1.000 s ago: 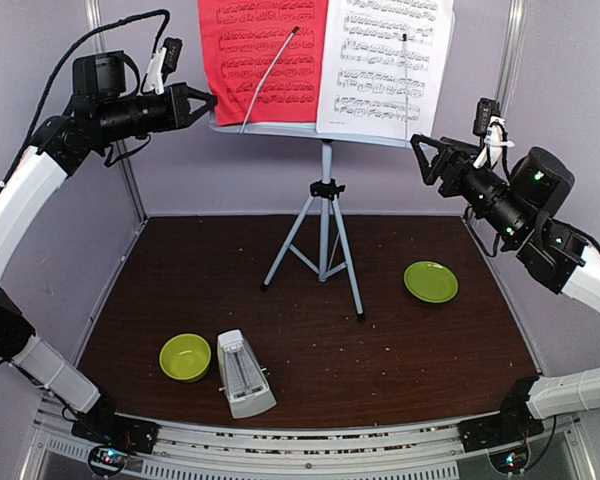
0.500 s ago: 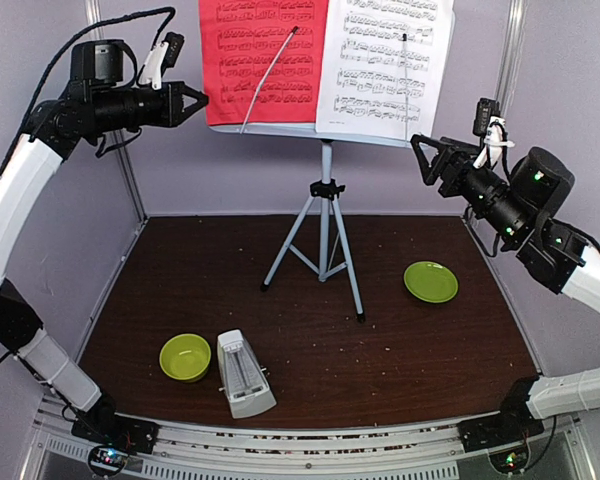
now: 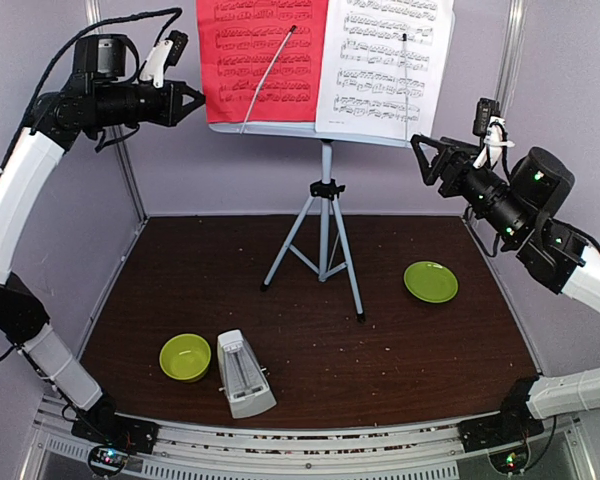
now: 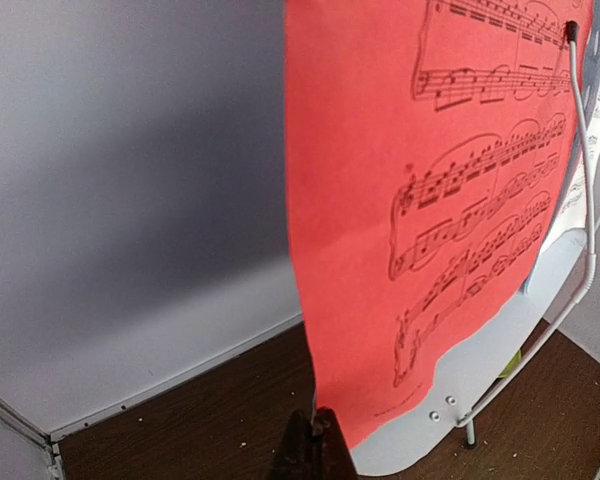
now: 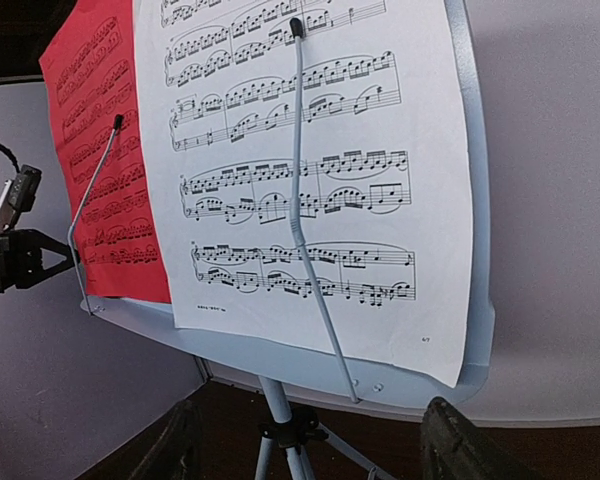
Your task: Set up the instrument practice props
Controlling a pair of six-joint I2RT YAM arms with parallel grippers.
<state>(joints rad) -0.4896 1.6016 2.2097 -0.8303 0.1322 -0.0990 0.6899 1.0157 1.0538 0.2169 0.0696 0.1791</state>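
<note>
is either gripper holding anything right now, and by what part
The right gripper is open and empty. The left gripper has its fingers closed at the lower left corner of the red sheet; whether they pinch it cannot be told.

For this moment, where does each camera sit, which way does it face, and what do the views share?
Top external: above and behind the bases, looking down at the table and music stand; left hand and right hand show.
Left wrist: beside the red sheet, facing it; shut fingers at bottom.
Right wrist: below the white sheet, looking up; open fingers at bottom.
Shared: all show the red sheet.
</note>
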